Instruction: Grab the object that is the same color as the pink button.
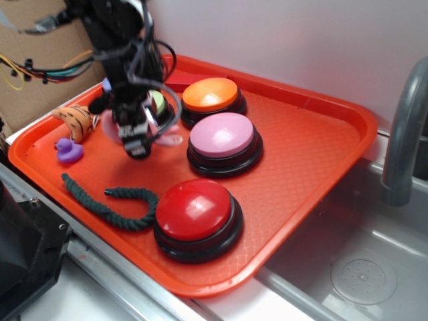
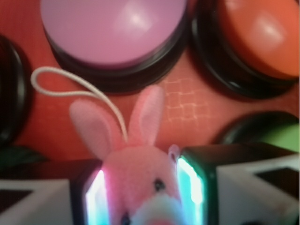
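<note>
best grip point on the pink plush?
The head, from above. In the wrist view the pink plush sits between the gripper fingers, ears and string pointing toward the pink button. The soft, round head compresses; ears and string would slip.

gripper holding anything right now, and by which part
Yes, the gripper is shut on the pink plush toy, fingers pressing both sides of its head, ears and string sticking out free.

WidowX arm, appearance only.

The arm [image 1: 110, 27] is black, built of blocky segments, with thin black cables looping loosely along its side. The gripper [image 1: 137, 144] end shows pale grey-white patches on a black body. In the wrist view, the fingers [image 2: 40, 201] are black-edged blocks with whitish faces; inner pads glow white-cyan.
</note>
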`<state>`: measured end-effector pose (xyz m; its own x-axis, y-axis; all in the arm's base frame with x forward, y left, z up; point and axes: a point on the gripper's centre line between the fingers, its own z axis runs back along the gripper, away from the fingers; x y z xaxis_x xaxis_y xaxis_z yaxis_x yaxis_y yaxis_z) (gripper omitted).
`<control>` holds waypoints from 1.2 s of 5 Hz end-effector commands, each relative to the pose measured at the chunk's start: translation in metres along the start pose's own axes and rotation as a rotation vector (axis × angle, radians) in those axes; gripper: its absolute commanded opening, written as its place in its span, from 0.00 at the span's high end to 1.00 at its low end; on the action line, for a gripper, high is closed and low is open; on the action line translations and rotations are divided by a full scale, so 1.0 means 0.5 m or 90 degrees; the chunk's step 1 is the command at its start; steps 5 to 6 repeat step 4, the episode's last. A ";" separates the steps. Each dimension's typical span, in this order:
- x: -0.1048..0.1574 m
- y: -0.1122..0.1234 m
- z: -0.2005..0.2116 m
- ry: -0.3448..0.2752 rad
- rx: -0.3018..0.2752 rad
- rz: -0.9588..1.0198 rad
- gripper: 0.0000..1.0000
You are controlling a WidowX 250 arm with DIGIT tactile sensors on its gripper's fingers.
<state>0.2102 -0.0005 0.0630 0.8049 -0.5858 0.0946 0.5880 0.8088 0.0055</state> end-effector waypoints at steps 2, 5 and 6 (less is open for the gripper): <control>-0.006 0.011 0.185 0.058 0.005 0.444 1.00; -0.031 0.009 0.206 0.090 0.060 0.543 1.00; -0.031 0.009 0.206 0.090 0.060 0.543 1.00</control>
